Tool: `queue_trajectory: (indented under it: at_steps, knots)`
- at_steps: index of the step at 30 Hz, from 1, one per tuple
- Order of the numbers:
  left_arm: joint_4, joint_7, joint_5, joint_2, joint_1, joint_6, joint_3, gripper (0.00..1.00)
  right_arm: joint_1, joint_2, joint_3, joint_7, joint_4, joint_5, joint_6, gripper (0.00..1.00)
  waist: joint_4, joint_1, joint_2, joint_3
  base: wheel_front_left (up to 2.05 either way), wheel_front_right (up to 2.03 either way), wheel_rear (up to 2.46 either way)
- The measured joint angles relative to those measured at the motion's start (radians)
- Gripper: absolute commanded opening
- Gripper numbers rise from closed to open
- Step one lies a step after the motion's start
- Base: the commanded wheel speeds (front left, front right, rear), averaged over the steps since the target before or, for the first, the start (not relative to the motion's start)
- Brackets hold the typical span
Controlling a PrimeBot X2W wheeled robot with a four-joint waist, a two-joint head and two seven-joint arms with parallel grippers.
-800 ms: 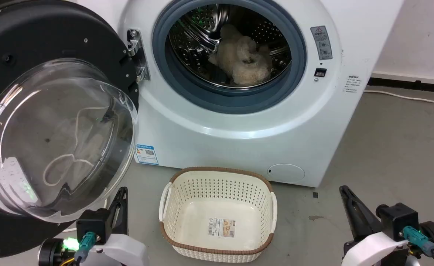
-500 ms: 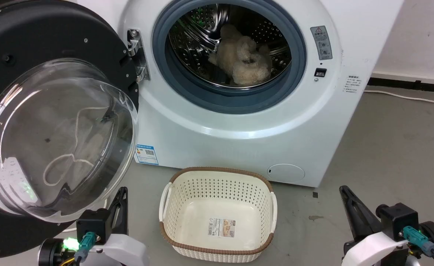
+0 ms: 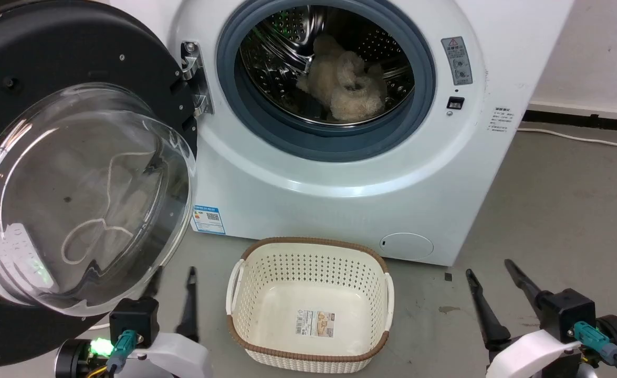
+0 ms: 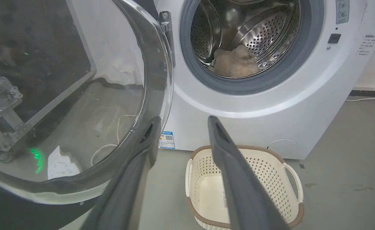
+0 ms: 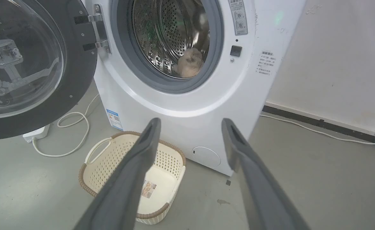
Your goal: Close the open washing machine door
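Both grippers have spread their fingers since the earlier frame, where each pair lay together; nothing else has shifted.

Head view: the left gripper (image 3: 174, 273) shows at the bottom left with its dark fingers apart and empty, one finger partly behind the lower edge of the washing machine door (image 3: 77, 184). The right gripper (image 3: 488, 266) is at the bottom right, also parted and empty, well away from the door. The door hangs wide open on a metal hinge (image 3: 195, 79) at the left side of the washing machine (image 3: 340, 173). Its inner face is turned toward the robot: a glossy black ring around a bulging clear glass bowl. Inside the perforated steel drum, past the grey rubber gasket, lies a beige fluffy item (image 3: 342, 86). A cream perforated laundry basket (image 3: 311, 241) with a brown woven rim stands on the grey floor, just in front of the machine's lower front.

Left wrist view: the fingers of the left gripper (image 4: 183, 118) point toward the machine, and the left one overlaps the bowl's rim. I cannot tell whether it touches. The door (image 4: 78, 95) lies to the left of this gripper, the round opening up and to the right.

Right wrist view: the right gripper (image 5: 190, 119) aims at the machine's white front, with the door (image 5: 75, 80) far off to its left.

The left arm is clearly the nearer one. The door likely has to swing rightward about its upright hinge line, so the push probably belongs near the free edge, far from the hinge.
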Motion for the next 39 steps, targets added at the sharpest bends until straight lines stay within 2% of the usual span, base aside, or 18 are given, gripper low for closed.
queue_trajectory:
  at_steps: [17, 32, 39]
  knots:
    - [0.001, -0.036, 0.000, 0.000, 0.000, -0.001, -0.015, 1.00, 0.007, -0.001, -0.010, -0.035, 0.004, 0.024, 0.000, 1.00, 0.030, 0.0000, 0.0000, -0.005, 0.00, 0.00, 0.00]
    - [0.007, -0.064, 0.000, 0.002, 0.000, -0.010, -0.031, 1.00, 0.018, -0.003, 0.013, -0.065, 0.022, 0.041, 0.000, 1.00, 0.128, 0.0000, 0.0000, -0.020, 0.00, 0.00, 0.00]
    - [-0.002, -0.081, -0.001, 0.003, 0.002, -0.008, -0.030, 1.00, 0.016, -0.019, 0.062, -0.081, 0.040, 0.068, 0.000, 1.00, 0.167, 0.0000, 0.0000, -0.015, 0.00, 0.00, 0.00]
